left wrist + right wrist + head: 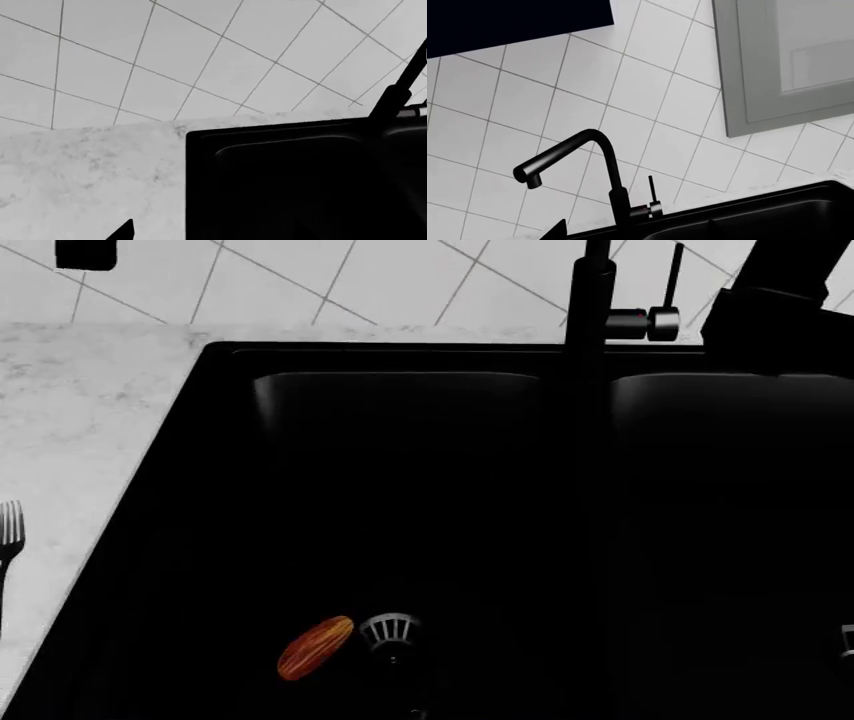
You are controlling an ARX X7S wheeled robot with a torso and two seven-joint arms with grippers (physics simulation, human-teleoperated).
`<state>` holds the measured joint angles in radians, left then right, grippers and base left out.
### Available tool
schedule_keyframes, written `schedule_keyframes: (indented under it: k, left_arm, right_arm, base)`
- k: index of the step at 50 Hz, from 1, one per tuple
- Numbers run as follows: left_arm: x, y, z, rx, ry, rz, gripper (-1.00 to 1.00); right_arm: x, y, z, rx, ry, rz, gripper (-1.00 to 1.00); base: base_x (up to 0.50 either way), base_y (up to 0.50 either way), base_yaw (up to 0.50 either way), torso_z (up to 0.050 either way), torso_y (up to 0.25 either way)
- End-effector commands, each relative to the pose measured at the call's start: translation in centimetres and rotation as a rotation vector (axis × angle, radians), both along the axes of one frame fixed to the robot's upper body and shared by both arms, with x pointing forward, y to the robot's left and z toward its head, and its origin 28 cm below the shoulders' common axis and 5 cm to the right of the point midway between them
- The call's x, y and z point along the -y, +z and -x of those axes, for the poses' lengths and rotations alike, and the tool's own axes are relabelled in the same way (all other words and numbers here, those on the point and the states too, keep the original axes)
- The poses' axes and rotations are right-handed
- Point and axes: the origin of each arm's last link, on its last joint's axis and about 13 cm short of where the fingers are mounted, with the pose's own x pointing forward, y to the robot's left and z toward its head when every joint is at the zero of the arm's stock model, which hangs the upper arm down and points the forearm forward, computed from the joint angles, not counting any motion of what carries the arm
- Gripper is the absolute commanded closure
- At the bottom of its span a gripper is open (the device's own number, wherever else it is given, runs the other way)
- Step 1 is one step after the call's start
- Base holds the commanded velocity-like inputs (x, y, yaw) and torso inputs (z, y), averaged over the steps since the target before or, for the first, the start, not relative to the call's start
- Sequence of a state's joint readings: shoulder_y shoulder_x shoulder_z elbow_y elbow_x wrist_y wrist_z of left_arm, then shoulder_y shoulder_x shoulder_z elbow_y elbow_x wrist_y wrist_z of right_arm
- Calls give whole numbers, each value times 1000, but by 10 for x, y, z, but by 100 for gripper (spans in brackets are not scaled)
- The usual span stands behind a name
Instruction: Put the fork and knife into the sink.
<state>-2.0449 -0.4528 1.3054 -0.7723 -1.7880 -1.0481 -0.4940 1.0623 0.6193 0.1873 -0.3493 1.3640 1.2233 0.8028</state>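
The sink [400, 490] looks matt black, smooth, almost without shine. The faucet [584, 165] is black too, with a soft satin gloss. The fork [10, 535] is dark grey metal. The countertop [80, 420] looks like speckled white stone. The wall tiles [594, 75] are smooth white with thin grey joints.

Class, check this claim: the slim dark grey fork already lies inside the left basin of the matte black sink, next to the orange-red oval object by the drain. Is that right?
Not quite. In the head view, the slim dark grey fork lies on the pale marble counter, outside the matte black sink. The orange-red oval object is beside the round silver drain.
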Motion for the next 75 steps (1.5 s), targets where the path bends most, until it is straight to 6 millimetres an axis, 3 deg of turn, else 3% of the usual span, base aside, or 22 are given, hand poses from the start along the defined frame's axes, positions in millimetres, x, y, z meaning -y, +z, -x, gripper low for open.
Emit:
schedule_keyframes:
  k: [1,9,26,38,50,75]
  left_arm:
    - [-23,7,15,-53,215,14,-100]
    - [-39,15,25,-128,297,30,-100]
    - [-63,0,20,-206,438,-142,-100]
    - [-65,-11,28,-282,425,-148,-100]
    - [-57,-32,20,-383,360,-58,-100]
    - [-60,-68,1,-500,398,1,-100]
  right_arm:
    - [-1,1,1,4,0,5,-100]
    - [-2,-2,1,-3,3,3,-100]
    - [-2,-11,1,-15,2,-14,-100]
    - [-2,-14,1,-17,-2,-17,-100]
    - [-1,-10,3,-12,-5,-15,-100]
    - [-1,-16,2,-20,-4,-18,-100]
  base:
    - [0,0,0,0,0]
    - [0,0,0,0,0]
    - [0,0,0,0,0]
    - [0,0,0,0,0]
    - [0,0,0,0,0]
    - [0,0,0,0,0]
